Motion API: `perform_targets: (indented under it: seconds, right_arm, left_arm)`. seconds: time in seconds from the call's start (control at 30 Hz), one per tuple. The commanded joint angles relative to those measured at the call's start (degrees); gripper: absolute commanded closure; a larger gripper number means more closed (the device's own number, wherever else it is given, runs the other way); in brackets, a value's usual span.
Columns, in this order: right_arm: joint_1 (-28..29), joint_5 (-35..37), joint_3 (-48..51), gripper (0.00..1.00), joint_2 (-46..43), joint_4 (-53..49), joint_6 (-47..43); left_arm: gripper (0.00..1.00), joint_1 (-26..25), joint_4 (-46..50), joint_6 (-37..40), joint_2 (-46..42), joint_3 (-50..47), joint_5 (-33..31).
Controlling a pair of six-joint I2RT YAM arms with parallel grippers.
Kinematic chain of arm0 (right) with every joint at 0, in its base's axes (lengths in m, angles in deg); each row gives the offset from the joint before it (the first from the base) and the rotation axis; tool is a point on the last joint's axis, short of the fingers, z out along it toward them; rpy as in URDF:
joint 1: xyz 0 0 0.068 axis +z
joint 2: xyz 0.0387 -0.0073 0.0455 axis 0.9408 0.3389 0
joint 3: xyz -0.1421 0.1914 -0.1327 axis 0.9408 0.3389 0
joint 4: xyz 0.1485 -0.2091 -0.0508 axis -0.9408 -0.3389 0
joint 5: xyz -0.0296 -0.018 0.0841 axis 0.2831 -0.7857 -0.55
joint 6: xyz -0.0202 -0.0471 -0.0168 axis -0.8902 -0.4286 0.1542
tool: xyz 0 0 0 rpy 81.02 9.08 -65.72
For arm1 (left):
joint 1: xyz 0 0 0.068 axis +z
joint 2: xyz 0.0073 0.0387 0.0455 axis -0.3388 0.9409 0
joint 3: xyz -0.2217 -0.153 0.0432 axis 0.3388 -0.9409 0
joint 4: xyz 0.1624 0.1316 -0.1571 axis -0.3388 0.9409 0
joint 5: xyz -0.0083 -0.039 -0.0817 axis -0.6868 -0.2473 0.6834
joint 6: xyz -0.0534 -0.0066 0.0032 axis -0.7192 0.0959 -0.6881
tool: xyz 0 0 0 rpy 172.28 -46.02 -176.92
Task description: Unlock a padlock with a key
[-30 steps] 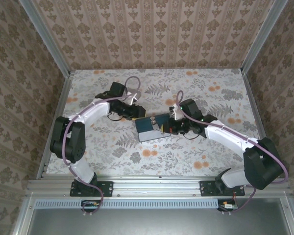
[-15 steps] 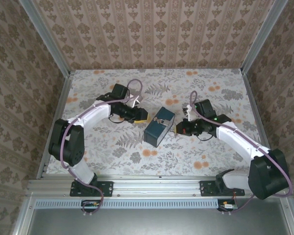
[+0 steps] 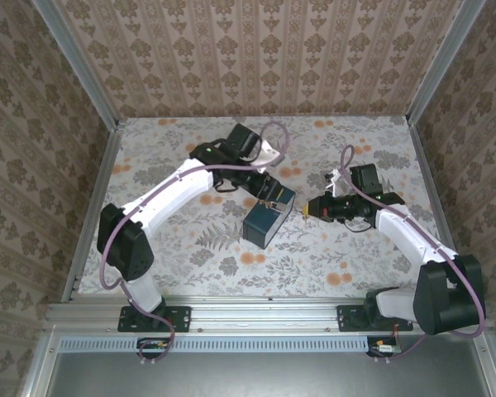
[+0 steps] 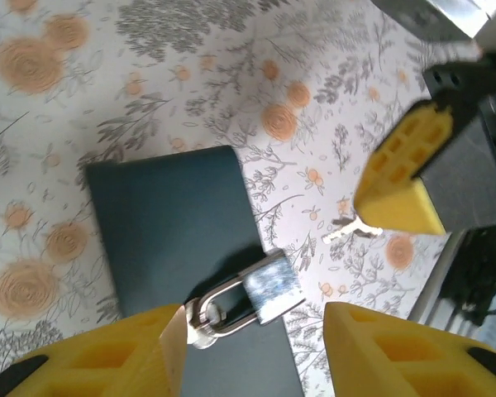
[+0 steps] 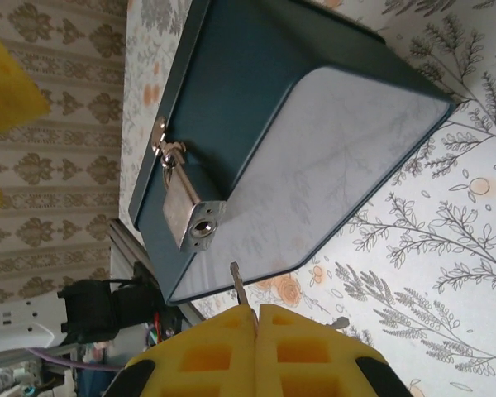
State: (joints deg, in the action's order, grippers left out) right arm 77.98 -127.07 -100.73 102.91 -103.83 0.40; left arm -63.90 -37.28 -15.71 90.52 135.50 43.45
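Padlock stood locked, the key pinched in the right claw just short of its keyhole, not inserted; the left claw hung half-spread astride the padlock, gripping nothing.

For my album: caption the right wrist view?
The key, pinched in the shut right gripper, points toward the padlock on the box.

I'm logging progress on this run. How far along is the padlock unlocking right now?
Done: the right gripper is shut on the key. In hand: the key points toward the padlock keyhole, its tip short of it, while the open left gripper hangs over the padlock on the blue box, a finger on each side. Left: insert, turn, and free the shackle, which is closed through the hasp.
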Motion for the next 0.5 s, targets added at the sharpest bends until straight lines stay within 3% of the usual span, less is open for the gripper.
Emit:
perform_targets:
  seconds: [0.0, 0.13, 0.3, 0.47]
  right_arm:
    - [-0.43, -3.39, 2.07, 1.0, 0.38, 3.49, 2.43]
    - [-0.5, -2.69, 3.88, 1.0, -0.32, 5.86, 5.04]
    - [-0.5, -2.59, 4.5, 1.0, -0.86, 5.49, 4.92]
    - [-0.52, -2.66, 4.5, 1.0, -1.65, 5.07, 5.11]
  left_arm:
    - [0.51, -1.64, -0.72, 13.78, 0.59, -2.52, -6.34]
    - [0.53, -0.24, -9.27, 27.38, -2.93, -9.88, 2.01]
    - [0.46, 3.15, -13.56, 42.56, -4.44, -15.29, 16.22]
    - [0.43, 3.99, -15.17, 46.98, -4.7, -15.5, 21.49]
